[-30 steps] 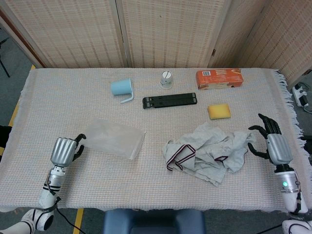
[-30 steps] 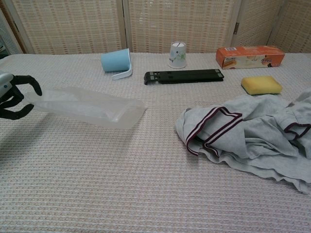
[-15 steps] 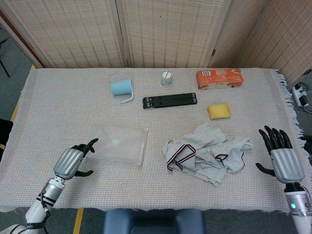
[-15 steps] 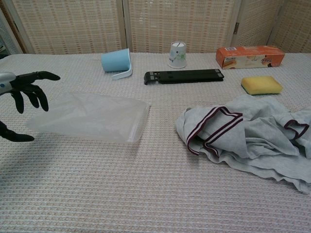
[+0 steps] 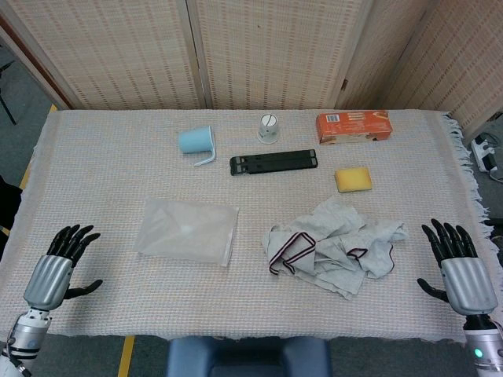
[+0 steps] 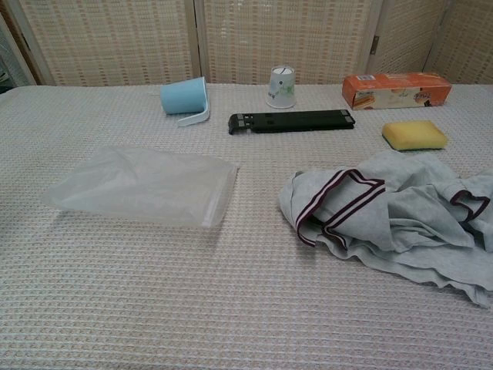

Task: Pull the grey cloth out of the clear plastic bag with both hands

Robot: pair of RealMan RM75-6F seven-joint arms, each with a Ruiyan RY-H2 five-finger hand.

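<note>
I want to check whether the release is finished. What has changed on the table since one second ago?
The left hand let go of the clear plastic bag, which now lies flat, and drew back toward the near left edge, fingers apart. The right hand also pulled back from the grey cloth, open. The cloth, blue cup and sponge stayed put.

Translucent plastic bag (image 5: 187,231), matt grey cloth (image 5: 334,243)

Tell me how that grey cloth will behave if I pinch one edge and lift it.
The grey cloth lies crumpled in soft folds, so it will probably drape and trail rather than lift as one piece. It looks thin, so likely light. Its dark-striped trim seems a firmer edge to pinch. Both the left hand and right hand are open and clear of it.
</note>
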